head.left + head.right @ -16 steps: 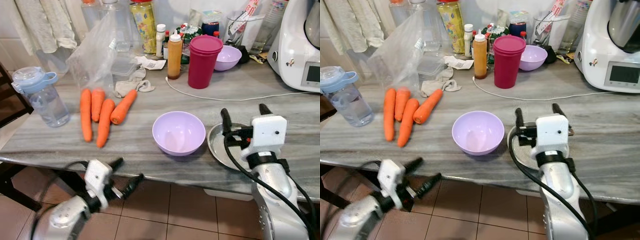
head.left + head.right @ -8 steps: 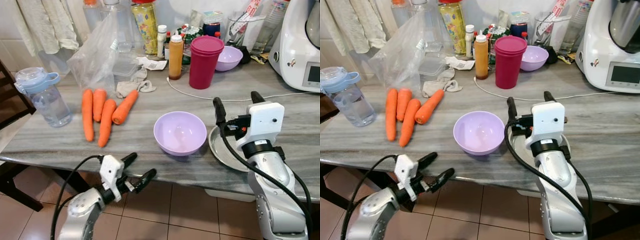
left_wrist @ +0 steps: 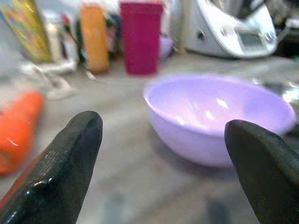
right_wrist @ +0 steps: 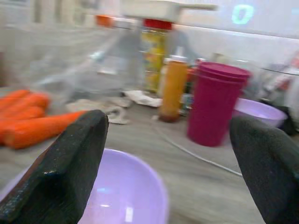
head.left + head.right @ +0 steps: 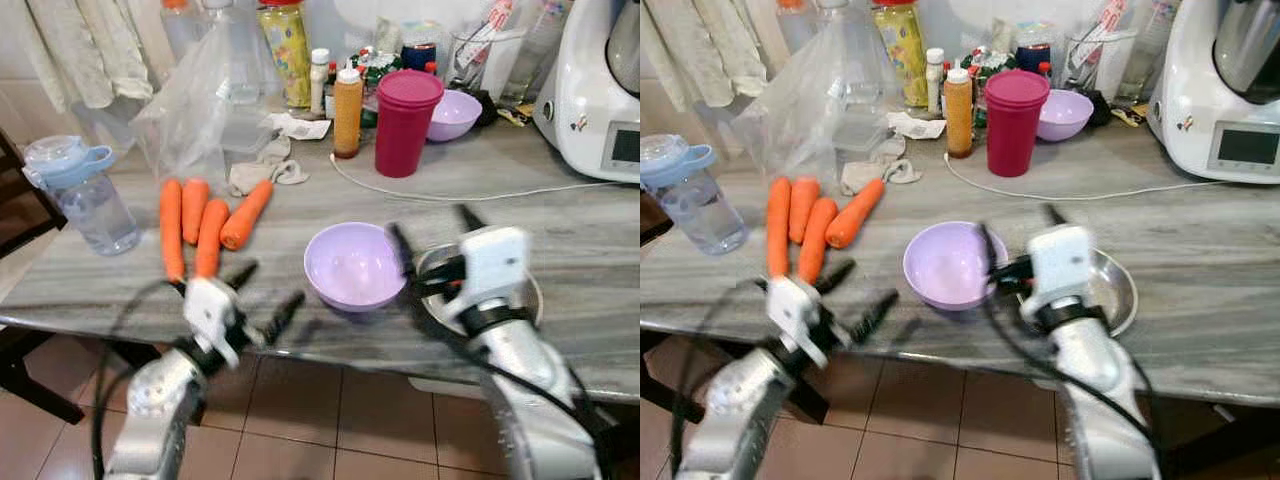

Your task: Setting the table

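My left gripper (image 5: 262, 293) sits at the counter's near edge with its fingers spread apart and nothing between them, aimed at the lilac bowl (image 5: 357, 264), which I judge is the piece I mean to take for setting the table. My right gripper (image 5: 1018, 236), fingers likewise apart and empty, hovers just beside that bowl on its other side, over the steel plate (image 5: 1118, 290), so the two flank it. The left wrist view shows the bowl's outer wall close ahead; the right wrist view looks over its rim toward the magenta tumbler (image 4: 216, 102) and carrots (image 4: 29, 117), which lie well clear of my reach path.
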